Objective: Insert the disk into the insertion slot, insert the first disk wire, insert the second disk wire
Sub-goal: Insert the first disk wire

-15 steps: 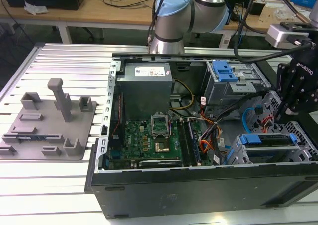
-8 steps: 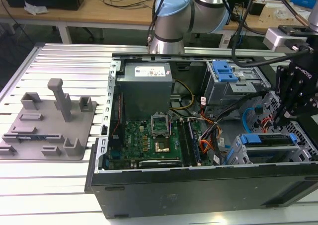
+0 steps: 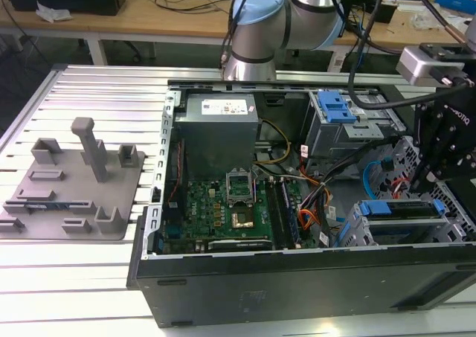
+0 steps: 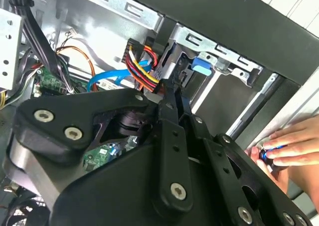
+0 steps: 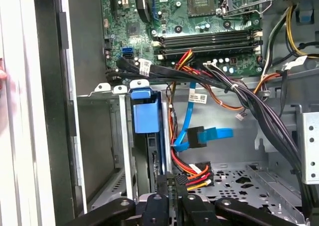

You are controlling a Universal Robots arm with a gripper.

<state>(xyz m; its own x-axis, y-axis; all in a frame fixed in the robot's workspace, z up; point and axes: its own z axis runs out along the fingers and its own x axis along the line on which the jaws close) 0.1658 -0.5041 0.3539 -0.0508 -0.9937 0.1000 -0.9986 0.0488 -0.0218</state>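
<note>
As the jaws stand: fingers of the gripper (image 5: 172,182) are drawn together with only a thin seam between them, tips just beside the black power plug (image 5: 195,170) on its red, yellow and orange wires; whether they actually pinch the plug cannot be told
Disk: the disk (image 3: 401,207) sits home in the insertion slot (image 5: 99,131), its blue carrier tab (image 5: 146,111) showing at the slot's mouth, in the near corner of the case (image 3: 297,285) on the exterior view's right
Step in hand: by the look of it the first disk wire, with the disk step done
Second wire: the blue data cable (image 5: 207,135) loops just beyond the plug, its connector apparently free and apart from the disk
Next move calls for: judging from the crowding, a plug held square to the disk's rear edge and a short, straight push, kept clear of the blue data cable and the black wire loom (image 5: 259,111)
Arm pose: the arm (image 3: 256,24) is rooted at the far side of the case, its wrist carried over to the exterior view's right, with the gripper pointing down into the bay beside the slot
Bystander: a person's hand (image 4: 289,147) at the outer edge of the case, apart from the gripper
</note>
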